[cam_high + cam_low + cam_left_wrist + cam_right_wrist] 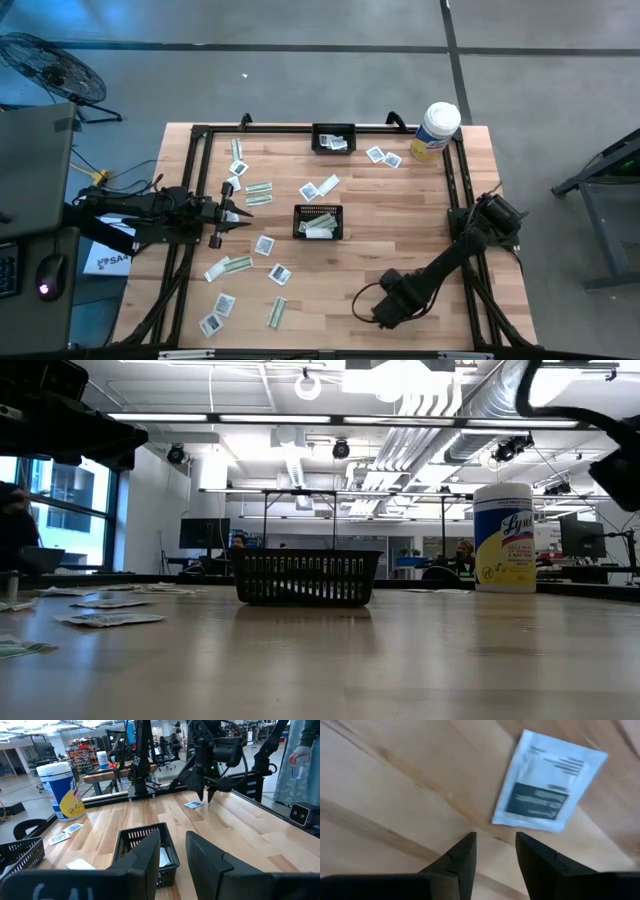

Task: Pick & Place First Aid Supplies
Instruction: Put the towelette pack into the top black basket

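Here the right gripper [495, 851] hovers low over pale wood-grain planks, its blunt dark fingers parted and empty, just beside a flat square white packet [549, 781] with a dark printed block. The left gripper [172, 851] waits half-parted and empty near a black mesh basket [131, 840].

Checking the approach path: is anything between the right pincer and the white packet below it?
Nothing: the right wrist view shows only bare wood between the right pincer and the white packet.
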Action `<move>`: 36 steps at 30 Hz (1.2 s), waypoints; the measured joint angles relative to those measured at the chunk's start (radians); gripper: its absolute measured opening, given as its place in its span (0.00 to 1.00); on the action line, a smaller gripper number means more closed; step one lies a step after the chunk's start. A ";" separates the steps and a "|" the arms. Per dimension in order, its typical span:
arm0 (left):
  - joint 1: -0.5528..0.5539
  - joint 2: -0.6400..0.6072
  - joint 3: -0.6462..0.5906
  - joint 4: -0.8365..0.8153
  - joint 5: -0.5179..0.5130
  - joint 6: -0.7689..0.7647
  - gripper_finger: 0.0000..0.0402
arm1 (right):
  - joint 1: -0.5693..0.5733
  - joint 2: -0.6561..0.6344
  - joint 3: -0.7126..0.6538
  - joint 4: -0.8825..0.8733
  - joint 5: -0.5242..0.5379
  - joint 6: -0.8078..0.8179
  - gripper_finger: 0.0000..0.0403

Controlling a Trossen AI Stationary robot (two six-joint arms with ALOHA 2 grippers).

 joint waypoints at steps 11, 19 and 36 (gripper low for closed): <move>0.000 0.000 0.000 0.000 0.000 0.000 0.23 | -0.030 -0.008 -0.010 -0.005 -0.020 -0.028 0.32; 0.000 0.000 0.000 0.000 0.000 0.000 0.23 | -0.037 -0.030 -0.026 0.011 -0.017 -0.046 0.32; 0.000 0.000 0.000 0.000 0.000 0.000 0.23 | -0.076 -0.039 -0.148 0.174 -0.045 -0.057 0.22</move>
